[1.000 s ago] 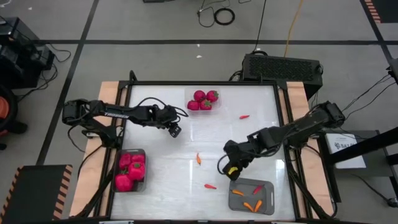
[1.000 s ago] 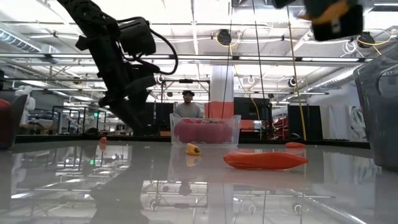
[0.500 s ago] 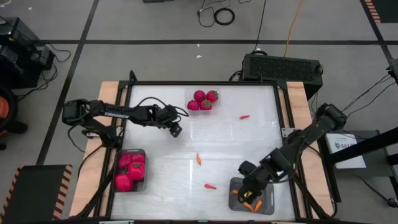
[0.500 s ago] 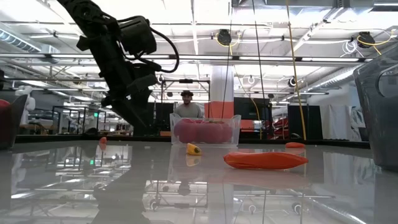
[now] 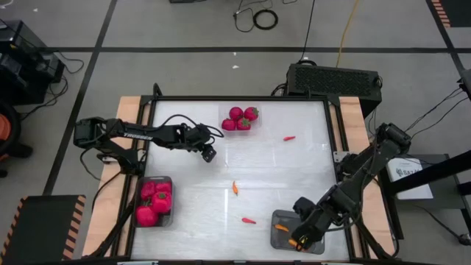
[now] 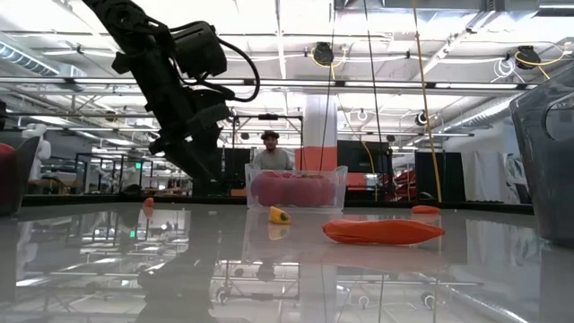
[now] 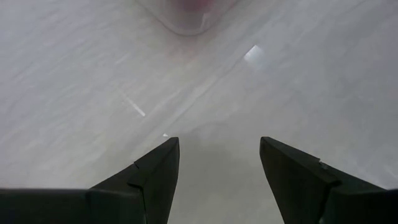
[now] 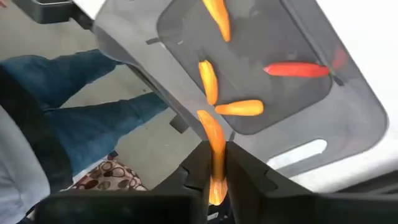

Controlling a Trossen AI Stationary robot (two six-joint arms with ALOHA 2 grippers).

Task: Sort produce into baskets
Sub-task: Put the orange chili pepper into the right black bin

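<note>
While the left end effector (image 5: 209, 154) hangs open and empty near ten o'clock, the right end effector (image 8: 216, 163) pinches a slender orange piece (image 8: 214, 144) over the five-o'clock grey bin (image 5: 319, 244) — light, stiff, slippery-looking — best gripped mid-length.

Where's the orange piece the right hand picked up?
Pinched in the right hand, the orange piece hangs over the grey bin at the table's near right.
</note>
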